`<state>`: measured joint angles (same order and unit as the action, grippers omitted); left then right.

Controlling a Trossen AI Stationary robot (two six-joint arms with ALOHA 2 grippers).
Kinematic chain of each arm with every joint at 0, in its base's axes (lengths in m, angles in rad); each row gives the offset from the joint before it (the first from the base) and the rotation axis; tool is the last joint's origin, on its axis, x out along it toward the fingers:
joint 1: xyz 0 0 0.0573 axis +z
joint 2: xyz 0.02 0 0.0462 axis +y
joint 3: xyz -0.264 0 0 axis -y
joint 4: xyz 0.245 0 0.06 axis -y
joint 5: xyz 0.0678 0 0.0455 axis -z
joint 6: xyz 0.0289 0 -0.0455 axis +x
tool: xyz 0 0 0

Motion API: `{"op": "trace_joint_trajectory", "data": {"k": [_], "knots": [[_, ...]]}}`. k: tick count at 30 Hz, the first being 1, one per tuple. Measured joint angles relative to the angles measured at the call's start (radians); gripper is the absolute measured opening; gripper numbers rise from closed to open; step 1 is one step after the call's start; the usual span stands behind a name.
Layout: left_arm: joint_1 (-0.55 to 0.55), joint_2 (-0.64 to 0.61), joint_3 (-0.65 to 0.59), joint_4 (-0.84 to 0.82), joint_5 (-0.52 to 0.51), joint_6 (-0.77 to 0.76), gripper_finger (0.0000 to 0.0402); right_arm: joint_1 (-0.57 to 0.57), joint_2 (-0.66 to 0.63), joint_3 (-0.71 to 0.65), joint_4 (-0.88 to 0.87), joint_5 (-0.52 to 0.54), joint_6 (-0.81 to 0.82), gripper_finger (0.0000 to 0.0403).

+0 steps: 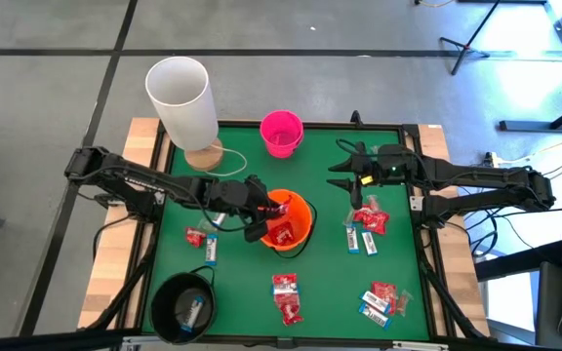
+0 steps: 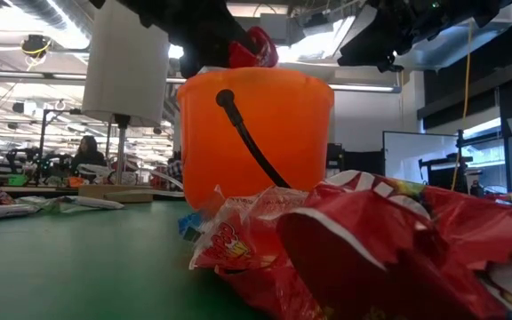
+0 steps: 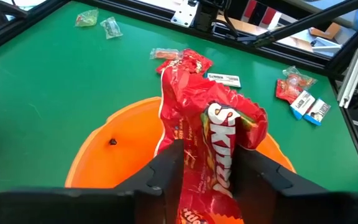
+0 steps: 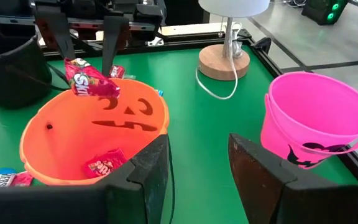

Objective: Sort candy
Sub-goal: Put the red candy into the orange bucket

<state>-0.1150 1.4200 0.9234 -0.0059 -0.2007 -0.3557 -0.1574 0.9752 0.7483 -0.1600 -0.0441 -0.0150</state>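
My left gripper (image 3: 207, 158) is opening to let go of a shiny red candy packet (image 3: 211, 127) over the orange bucket (image 1: 297, 226), which stands mid-table. The right wrist view shows this packet (image 4: 92, 81) above the bucket's opening and another red packet (image 4: 104, 163) on the bucket's floor. My right gripper (image 1: 352, 175) hovers open between the pink bucket (image 1: 281, 132) and the right-hand sweets. Red packets and white-and-blue bars lie on the green mat in clusters (image 1: 367, 222), (image 1: 382, 300), (image 1: 285, 296), (image 1: 201, 240). My left gripper releases the red packet from between its two fingers. The fingers (image 4: 109, 43) come in at a slant, more sideways than down. The packet is lifted clear over the orange bucket's opening, crumpled, with its free end (image 3: 191, 65) sticking out past the fingertips.
A black bucket (image 1: 183, 307) with a bar inside stands at the near left corner. A white lamp (image 1: 180, 97) on a wooden foot stands at the far left, its cord on the mat. Red packets (image 2: 372, 249) lie close before the low camera. Black frame rails edge the mat.
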Motion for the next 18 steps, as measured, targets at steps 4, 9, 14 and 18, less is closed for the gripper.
{"op": "trace_joint_trajectory", "data": {"k": [4,9,14,18], "knots": [[0.0,0.0,0.0,0.0,-0.007,0.009,0.0145,0.0,0.006,0.0,0.0,0.0,-0.017,0.0165],[-0.001,0.0,0.0,0.002,-0.007,0.01,0.0184,0.0,0.013,0.0,0.003,0.0,-0.02,0.0165],[-0.001,0.0,0.0,0.004,-0.007,0.01,0.0219,0.0,0.012,0.0,0.005,0.0,-0.02,0.0165],[-0.001,-0.017,0.032,-0.127,0.012,0.006,0.0233,0.0,0.012,0.0,0.005,0.0,-0.02,0.0165]]}}
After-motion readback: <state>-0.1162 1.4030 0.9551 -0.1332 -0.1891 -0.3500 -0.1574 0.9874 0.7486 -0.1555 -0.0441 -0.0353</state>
